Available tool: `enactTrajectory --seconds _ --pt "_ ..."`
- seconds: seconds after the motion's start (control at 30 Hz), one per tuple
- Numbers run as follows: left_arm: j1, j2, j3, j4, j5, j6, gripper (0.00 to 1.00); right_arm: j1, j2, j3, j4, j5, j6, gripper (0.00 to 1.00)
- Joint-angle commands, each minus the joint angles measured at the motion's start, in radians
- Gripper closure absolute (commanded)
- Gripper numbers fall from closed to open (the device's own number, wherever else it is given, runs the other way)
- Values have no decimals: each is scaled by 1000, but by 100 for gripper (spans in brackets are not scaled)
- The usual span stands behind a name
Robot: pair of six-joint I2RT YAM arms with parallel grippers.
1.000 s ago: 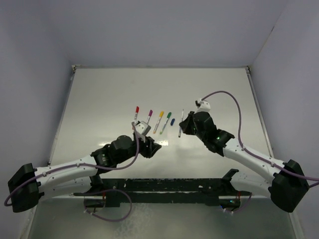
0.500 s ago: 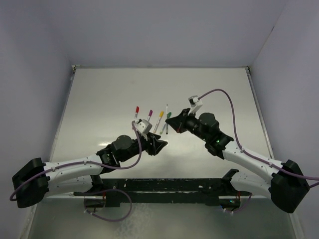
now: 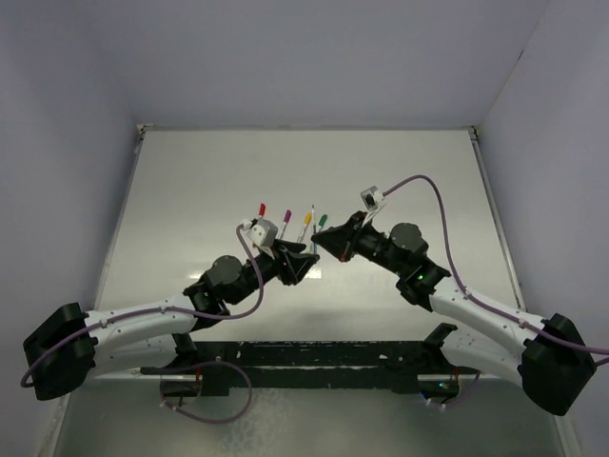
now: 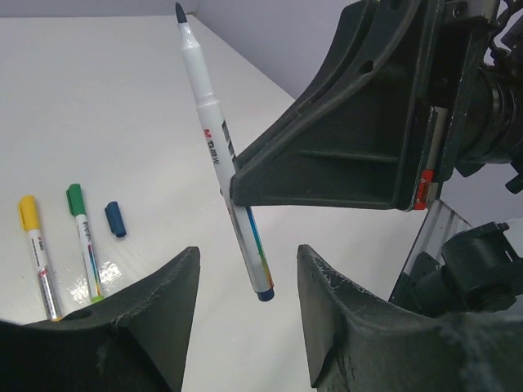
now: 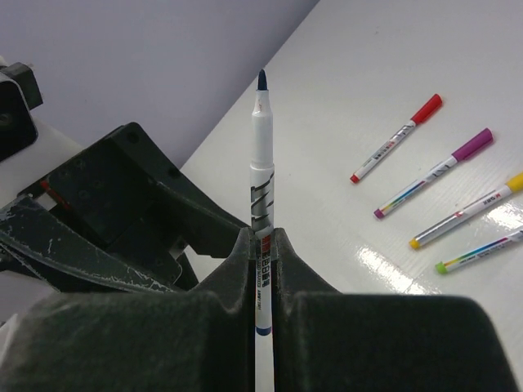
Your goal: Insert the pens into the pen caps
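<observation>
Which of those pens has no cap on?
The blue-tipped pen in the right gripper; the red pen, purple pen, yellow pen and green pen lie capped on the table.

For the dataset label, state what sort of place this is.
Most likely a lab robot test cell, not a home or office: a white table boxed in by plain pale walls, two robot arms bolted at its near edge, and marker pens laid out in a row.
</observation>
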Motion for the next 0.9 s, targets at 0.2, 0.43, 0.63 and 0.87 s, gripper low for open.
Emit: enactTrajectory --seconds 0.2,0.43,0.63,0.87 --pt "10 24 -10 120 -7 -24 46 3 2 -25 169 -88 73 100" --pt "14 44 -17 152 -10 -32 48 2 15 -28 177 -98 81 100" --pt "20 40 -27 178 -22 -30 51 2 30 -33 184 -107 87 100" --pt "25 54 -26 189 -5 -43 79 3 36 -39 188 -107 88 100"
